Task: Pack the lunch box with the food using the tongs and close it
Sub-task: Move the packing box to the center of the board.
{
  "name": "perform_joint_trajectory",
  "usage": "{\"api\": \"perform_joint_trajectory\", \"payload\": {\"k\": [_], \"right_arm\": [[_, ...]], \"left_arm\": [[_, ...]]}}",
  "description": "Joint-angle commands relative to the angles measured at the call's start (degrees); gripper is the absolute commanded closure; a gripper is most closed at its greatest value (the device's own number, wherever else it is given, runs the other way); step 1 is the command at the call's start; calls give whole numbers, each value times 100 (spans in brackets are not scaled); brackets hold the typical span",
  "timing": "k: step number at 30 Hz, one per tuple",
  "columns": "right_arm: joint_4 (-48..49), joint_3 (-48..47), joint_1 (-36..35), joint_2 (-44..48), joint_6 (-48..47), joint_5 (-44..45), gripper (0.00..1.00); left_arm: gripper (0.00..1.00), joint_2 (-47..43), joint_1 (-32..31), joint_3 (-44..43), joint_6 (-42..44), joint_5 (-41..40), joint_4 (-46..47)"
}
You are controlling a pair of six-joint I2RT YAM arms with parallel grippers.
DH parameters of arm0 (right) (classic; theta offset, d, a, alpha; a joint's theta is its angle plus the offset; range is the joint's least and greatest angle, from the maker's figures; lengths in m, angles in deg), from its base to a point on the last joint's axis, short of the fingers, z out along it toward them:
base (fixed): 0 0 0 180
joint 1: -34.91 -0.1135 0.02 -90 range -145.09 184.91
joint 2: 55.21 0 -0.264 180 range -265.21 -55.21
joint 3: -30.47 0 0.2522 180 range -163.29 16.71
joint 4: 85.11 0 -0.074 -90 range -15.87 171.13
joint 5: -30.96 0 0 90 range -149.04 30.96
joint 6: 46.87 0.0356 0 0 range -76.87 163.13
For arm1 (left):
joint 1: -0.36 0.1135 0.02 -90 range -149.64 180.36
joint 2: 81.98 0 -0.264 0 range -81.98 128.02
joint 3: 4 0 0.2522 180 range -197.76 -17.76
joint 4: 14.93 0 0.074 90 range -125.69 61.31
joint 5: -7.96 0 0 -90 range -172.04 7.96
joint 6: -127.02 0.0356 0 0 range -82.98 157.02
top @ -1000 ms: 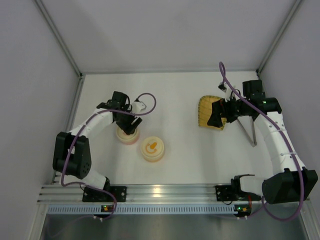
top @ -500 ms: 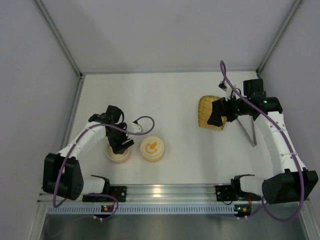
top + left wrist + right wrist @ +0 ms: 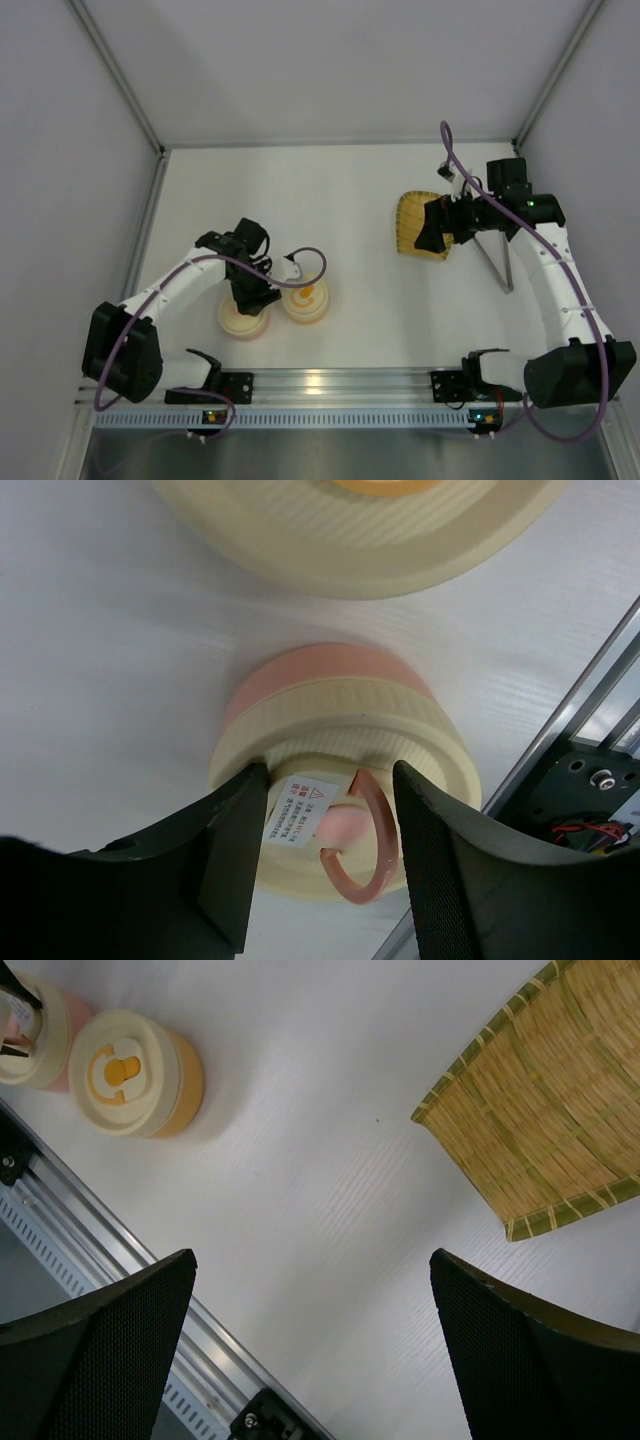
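Observation:
Two round cream-lidded lunch boxes stand side by side near the front. The pink-based one [image 3: 238, 322] [image 3: 330, 695] is on the left, the orange-based one [image 3: 308, 302] [image 3: 135, 1070] on the right. My left gripper [image 3: 258, 292] [image 3: 330, 770] is down over the pink box's lid. Its jaws are partly open, one finger on each side of the pink ring handle [image 3: 375, 840]. My right gripper [image 3: 432, 232] [image 3: 312, 1255] hangs wide open and empty beside the yellow woven tray [image 3: 412, 215] [image 3: 560, 1110]. The grey tongs [image 3: 497, 262] lie right of the tray. The food is out of view.
An aluminium rail [image 3: 320, 385] [image 3: 120, 1260] runs along the table's near edge, close to both boxes. Grey walls enclose the left, back and right sides. The right arm's purple cable [image 3: 470, 185] loops above the tray.
The left gripper and the pink box came toward the near edge, ending just left of the orange box. The wrist turned and its jaws narrowed. The right arm stayed still.

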Motion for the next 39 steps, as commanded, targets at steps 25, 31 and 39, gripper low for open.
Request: {"api": "perform_joint_trajectory", "payload": {"k": [25, 31, 39], "right_arm": [[-41, -188, 115, 148, -53, -88, 1], [-49, -231, 115, 104, -44, -123, 1], [-58, -231, 115, 113, -44, -158, 1]], "left_arm": [[38, 1010, -1032, -580, -1535, -108, 1647], [35, 949, -1032, -712, -1570, -160, 1507], [22, 194, -1014, -1247, -1614, -143, 567]]}}
